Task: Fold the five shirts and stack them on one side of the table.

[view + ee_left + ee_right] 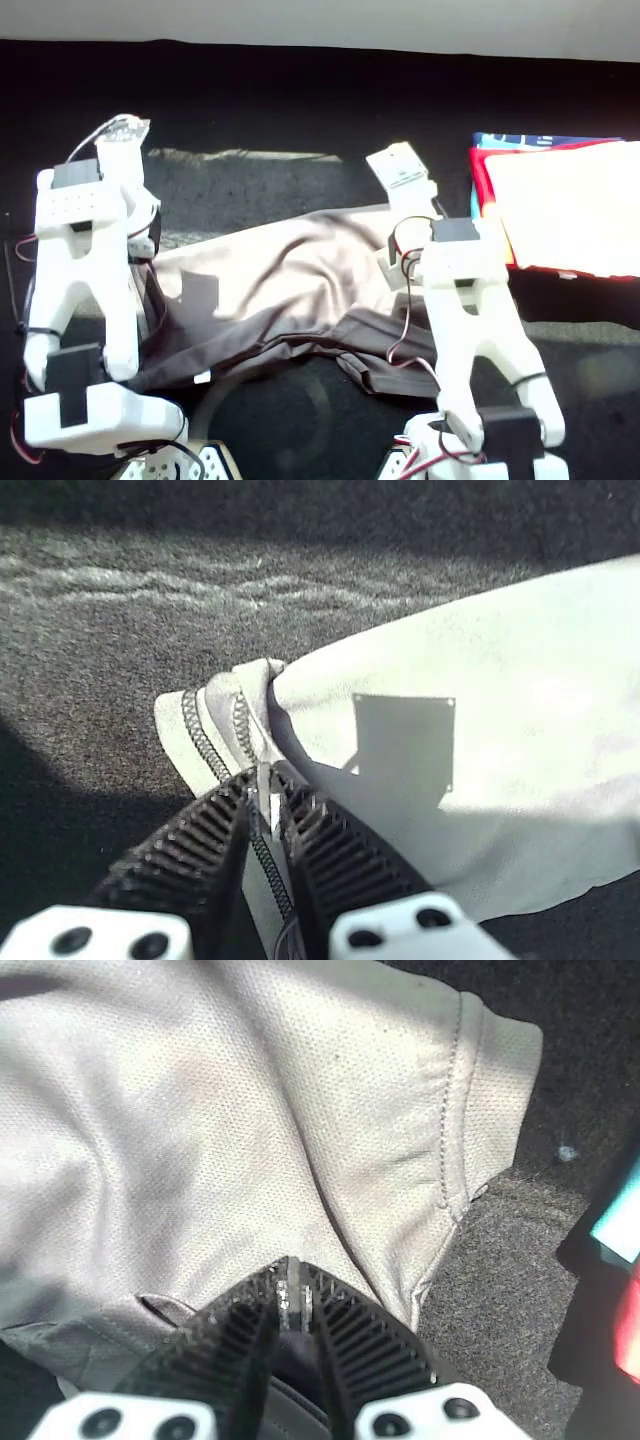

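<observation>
A black tabletop (300, 90) runs back to a pale wall (300, 20), with sunlight falling across its middle. A grey shirt (290, 270) lies rumpled and spread out between the two arms, its near edge bunched and in shadow.

The left fingers (205, 835) are pressed together above the stitched hem (205, 735) at the shirt's left end, with nothing between them. The right fingers (360, 1345) are likewise closed tight and empty above the fabric near the right end, just beside the sleeve (490, 1080), which lies flat on the tabletop.

Well apart from the shirt, at the right side of the tabletop, sits the stack (484, 190). It has a white shirt (570, 200) on top, a red one showing as a border under it and a blue one (520, 140) peeking out at the far edge. Whether more lies hidden inside it I cannot tell.

By my reckoning the task is past its midpoint. At least three shirts look folded and stacked, and the grey one is held by neither hand and not yet folded. It needs to be smoothed, folded down to the stack's footprint and carried over on top. If the stack holds only the three layers seen, one more shirt would remain after it.
</observation>
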Action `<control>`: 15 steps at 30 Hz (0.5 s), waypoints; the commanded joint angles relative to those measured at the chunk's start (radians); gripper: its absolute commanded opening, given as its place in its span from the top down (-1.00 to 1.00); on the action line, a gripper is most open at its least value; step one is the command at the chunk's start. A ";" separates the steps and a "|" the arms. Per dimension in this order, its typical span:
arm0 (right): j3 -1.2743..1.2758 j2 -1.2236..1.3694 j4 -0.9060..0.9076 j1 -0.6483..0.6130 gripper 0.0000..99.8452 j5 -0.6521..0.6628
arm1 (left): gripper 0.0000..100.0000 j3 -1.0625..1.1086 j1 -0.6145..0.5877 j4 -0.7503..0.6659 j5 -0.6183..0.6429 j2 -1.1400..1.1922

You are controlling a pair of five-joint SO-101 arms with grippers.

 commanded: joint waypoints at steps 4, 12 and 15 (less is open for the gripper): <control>-0.044 0.110 -0.156 -0.084 0.98 -0.009 | 0.98 -0.154 0.077 -0.011 0.104 0.120; -0.044 0.254 -0.289 -0.119 0.98 -0.009 | 0.98 -0.260 0.033 -0.011 0.135 0.364; -0.045 0.335 -0.305 -0.101 0.98 -0.009 | 0.98 -0.303 -0.053 -0.005 0.124 0.424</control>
